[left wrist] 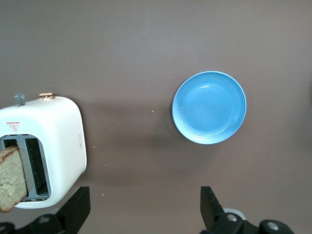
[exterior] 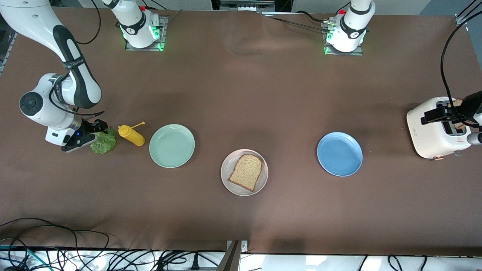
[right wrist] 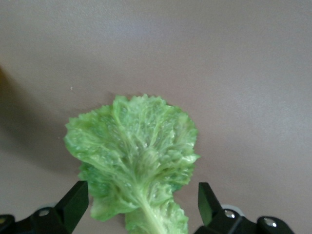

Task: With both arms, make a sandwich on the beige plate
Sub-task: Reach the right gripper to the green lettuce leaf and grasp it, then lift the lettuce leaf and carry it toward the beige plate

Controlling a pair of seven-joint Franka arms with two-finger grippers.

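Observation:
The beige plate (exterior: 227, 180) lies mid-table with one brown bread slice (exterior: 246, 171) on it. A crinkled green lettuce leaf (exterior: 103, 142) (right wrist: 136, 151) lies flat on the cloth at the right arm's end. My right gripper (exterior: 98, 129) (right wrist: 141, 207) is low over it and open, its fingers (right wrist: 74, 202) on either side of the leaf's stem end without touching it. A second bread slice (exterior: 457, 102) (left wrist: 10, 178) stands in the white toaster (exterior: 429, 133) (left wrist: 53, 141). My left gripper (exterior: 437, 113) (left wrist: 145, 207) hangs open and holds nothing, over the toaster's side toward the blue plate.
A yellow squeeze bottle (exterior: 131, 135) lies beside the lettuce, with the mint green plate (exterior: 172, 145) beyond it toward the middle. The blue plate (exterior: 339, 153) (left wrist: 209, 107) sits between the beige plate and the toaster. Cables run along the table's near edge.

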